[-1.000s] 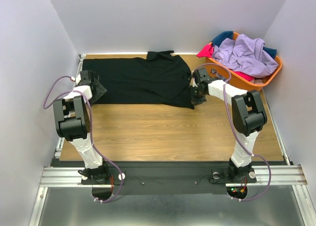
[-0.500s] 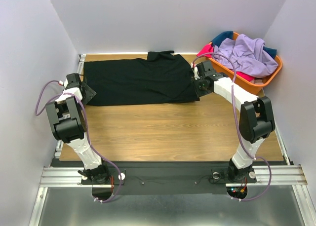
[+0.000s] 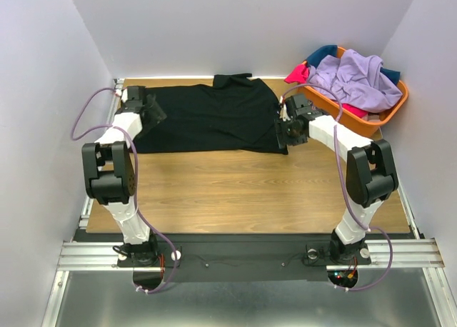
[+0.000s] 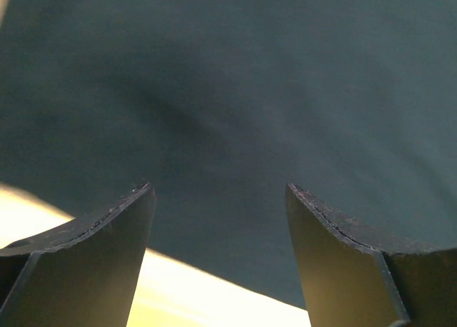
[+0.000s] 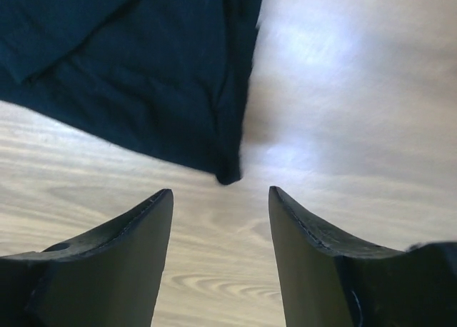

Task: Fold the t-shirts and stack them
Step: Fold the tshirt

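While I watch the two wrist views, neither claw is holding anything. The left claw (image 4: 218, 191) has its jaws spread wide over dark cloth, and the right claw (image 5: 221, 193) is only partly open, with bare wood between its fingers.

From the overhead camera I see the black t-shirt (image 3: 207, 116) lying flat along the far part of the wooden surface (image 3: 235, 191). It stretches left to right, and a flap of cloth is bunched at its far edge near the middle. My left claw sits over the shirt's left end, close to the far-left corner of the surface. Its wrist view is filled with cloth, with a pale strip of surface at the bottom. My right claw sits at the shirt's right end, and that wrist view shows a corner of the shirt just ahead of the fingertips, not between them.

The orange basket (image 3: 378, 118) stands at the far-right corner, just beyond the right arm. Heaped in it are a lavender shirt (image 3: 357, 77) on top, a pink-red shirt (image 3: 298, 73) spilling over the left rim, and a teal shirt (image 3: 323, 54) at the back.
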